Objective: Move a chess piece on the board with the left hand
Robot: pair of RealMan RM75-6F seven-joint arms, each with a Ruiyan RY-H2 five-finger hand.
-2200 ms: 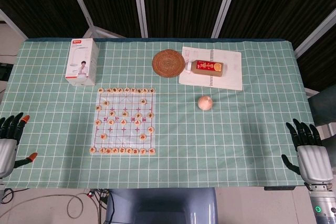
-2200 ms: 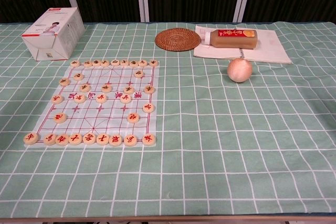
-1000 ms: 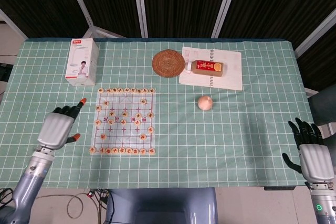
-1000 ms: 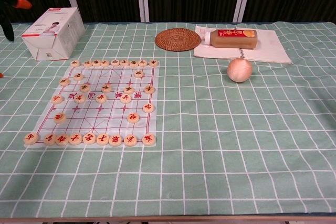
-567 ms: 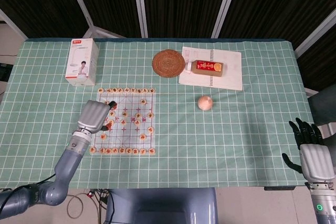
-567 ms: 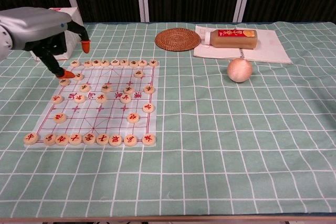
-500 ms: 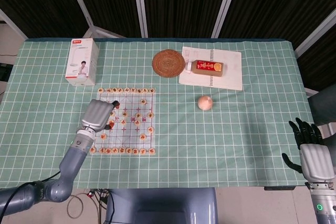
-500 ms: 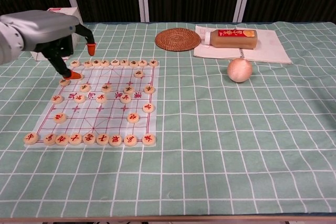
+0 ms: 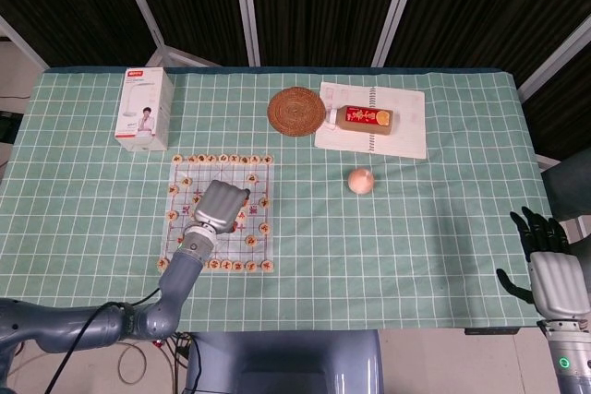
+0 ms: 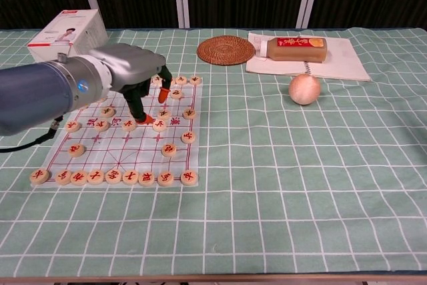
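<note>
1. The table, covered in a green checked cloth, filled most of both views.
2. The left arm entered from the left edge of the chest view and reached across the board's middle.
3. The chess board, a clear sheet with red lines, lay at centre left of the chest view. Round pieces lined its near and far edges, with others scattered between.
4. The notebook lay in the upper right of the head view, with a bottle of brown drink lying on its side on top.
5. The white box sat in the upper left of the head view, just beyond the board's far left corner.
6. The left hand hovered over the board's centre. Its fingers were apart, and two orange-tipped fingertips pointed down. The lower tip sat just beside a chess piece in the middle rows. I could not tell whether it touched or pinched anything.
7. The right hand was at the lower right edge of the head view, off the table, fingers spread and holding nothing.
8. The woven coaster lay left of the notebook.
9. The pale ball rested on the cloth right of the board.
</note>
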